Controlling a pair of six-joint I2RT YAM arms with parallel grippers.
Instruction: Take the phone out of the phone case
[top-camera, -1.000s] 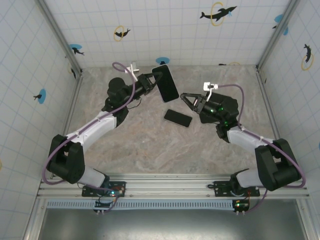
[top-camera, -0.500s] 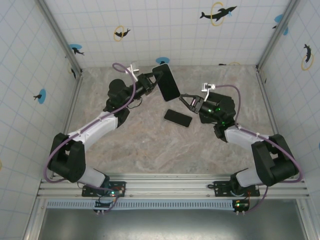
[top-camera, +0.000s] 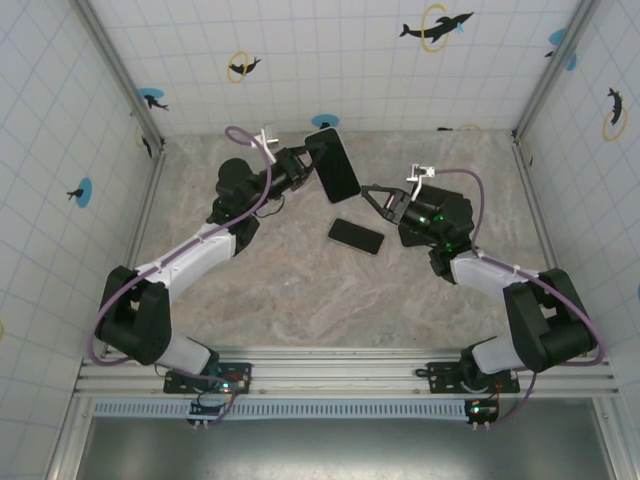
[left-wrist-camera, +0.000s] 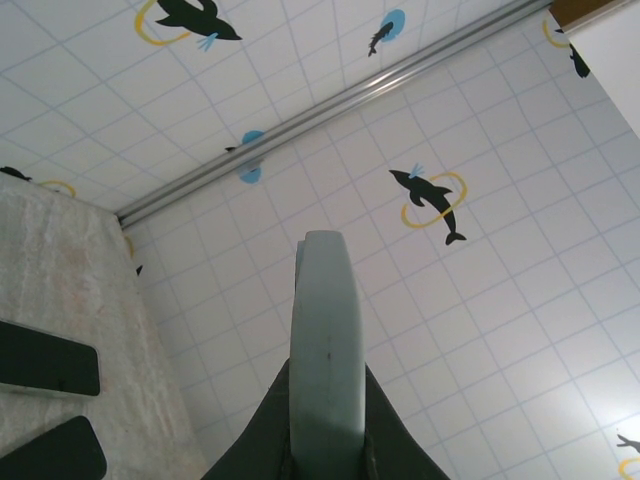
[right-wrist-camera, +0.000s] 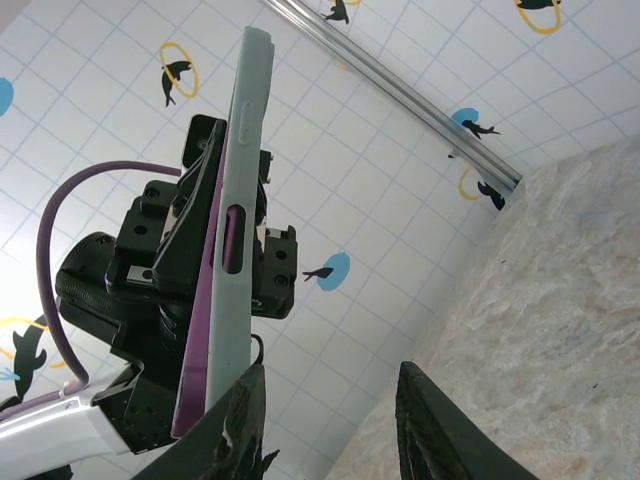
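I am wearing white shells along my left arm (top-camera: 192, 253) and right arm (top-camera: 490, 274), with black housings bulging at the joints. A purple cable (top-camera: 238, 133) is looping along each arm. Small green lights (top-camera: 432, 216) are glowing near my right wrist. My fingers (right-wrist-camera: 432, 425) are tapering into dark wedges, and my bases (top-camera: 205, 378) are showing black.

Top external looking down from above, behind arm bases (top-camera: 220, 378) — taking in whole table (top-camera: 300, 290), far off. Left wrist pointing upward along phone case (left-wrist-camera: 325, 350) edge, very close. Right wrist facing same case side-on, close. All three sharing raised case, against tiled wall (top-camera: 330, 60) in both wrist views.
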